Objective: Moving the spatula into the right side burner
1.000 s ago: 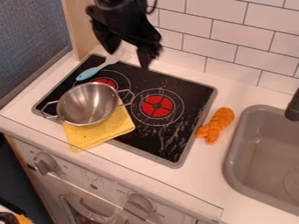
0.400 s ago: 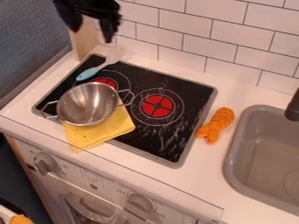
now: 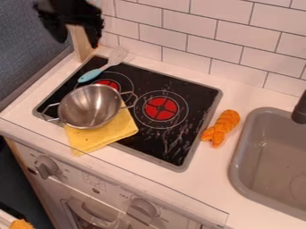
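My gripper [image 3: 78, 40] hangs open at the upper left, above the stove's back left corner and apart from everything, with nothing between its fingers. The spatula [image 3: 92, 74] has a light blue handle and a pale head; it lies across the stove's back left edge, handle on the black top and head on the white counter near the tiles. To its right is the right side burner [image 3: 161, 108], a red disc inside thin rings, with nothing on it.
A steel pot [image 3: 90, 106] covers part of the left burner and a folded yellow cloth [image 3: 103, 134]. An orange toy [image 3: 222, 128] lies right of the stove, beside the grey sink [image 3: 269, 156]. White tiles [image 3: 239, 49] rise behind.
The gripper has moved left, from above the spatula's head to the upper left corner area. The spatula, pot, cloth and orange toy have kept their places.
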{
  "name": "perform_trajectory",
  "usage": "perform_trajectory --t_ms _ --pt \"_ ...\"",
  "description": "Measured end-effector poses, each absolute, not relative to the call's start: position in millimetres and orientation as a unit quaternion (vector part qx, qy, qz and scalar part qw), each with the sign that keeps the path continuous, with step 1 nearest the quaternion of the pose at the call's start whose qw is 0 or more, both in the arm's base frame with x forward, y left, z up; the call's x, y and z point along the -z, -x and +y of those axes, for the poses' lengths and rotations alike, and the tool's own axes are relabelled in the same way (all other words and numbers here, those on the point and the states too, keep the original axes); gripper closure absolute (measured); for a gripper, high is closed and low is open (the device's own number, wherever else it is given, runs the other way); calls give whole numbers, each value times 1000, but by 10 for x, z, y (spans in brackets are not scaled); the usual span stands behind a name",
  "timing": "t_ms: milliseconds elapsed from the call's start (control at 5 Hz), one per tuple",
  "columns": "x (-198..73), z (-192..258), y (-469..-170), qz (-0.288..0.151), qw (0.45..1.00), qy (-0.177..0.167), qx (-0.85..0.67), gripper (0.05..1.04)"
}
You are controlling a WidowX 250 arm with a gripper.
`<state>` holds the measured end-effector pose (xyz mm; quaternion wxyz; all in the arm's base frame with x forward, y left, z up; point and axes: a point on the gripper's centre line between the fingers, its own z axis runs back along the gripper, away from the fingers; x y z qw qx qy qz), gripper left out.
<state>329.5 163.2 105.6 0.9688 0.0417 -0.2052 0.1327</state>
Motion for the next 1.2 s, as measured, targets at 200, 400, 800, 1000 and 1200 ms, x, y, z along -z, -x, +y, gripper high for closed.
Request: perform_trajectory --t_ms 200,400,800,1000,1200 --pt "-810 1726 -3323 -178 974 -55 -131 83" --pt "-595 1766 -3385 -161 977 -42 -130 83" --pt "-381 1838 -3483 -151 980 -37 -121 83" --pt "-260 1877 -3554 -145 981 -34 -122 83" --pt "-168 1868 -3566 -139 982 -35 -120 140"
